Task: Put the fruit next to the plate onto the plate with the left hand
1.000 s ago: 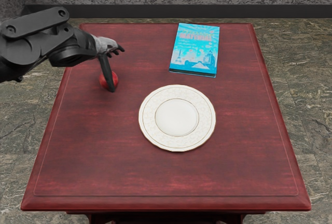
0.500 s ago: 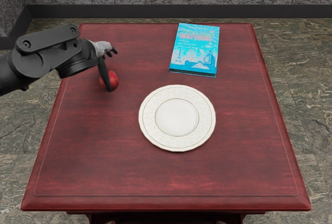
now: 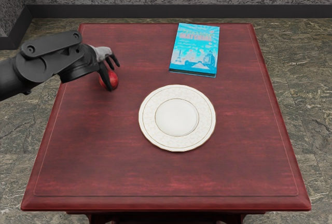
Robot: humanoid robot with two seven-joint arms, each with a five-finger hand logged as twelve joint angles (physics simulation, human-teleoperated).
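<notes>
- One red fruit point(image 3: 111, 81) sits on the table point(image 3: 104, 151) near its left edge, the fingers point(image 3: 105, 71) curled down over its top and left side, clasping it
- One plate point(image 3: 148, 102) at the table's middle, one book point(image 3: 195, 49) by the far edge
- The left hand point(image 3: 101, 58) reaches in over the left edge, palm down

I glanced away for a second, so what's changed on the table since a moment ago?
The left hand slid slightly right and curled its fingers around the red fruit; earlier just one finger reached down over it. The fruit, plate and book stayed put.
</notes>
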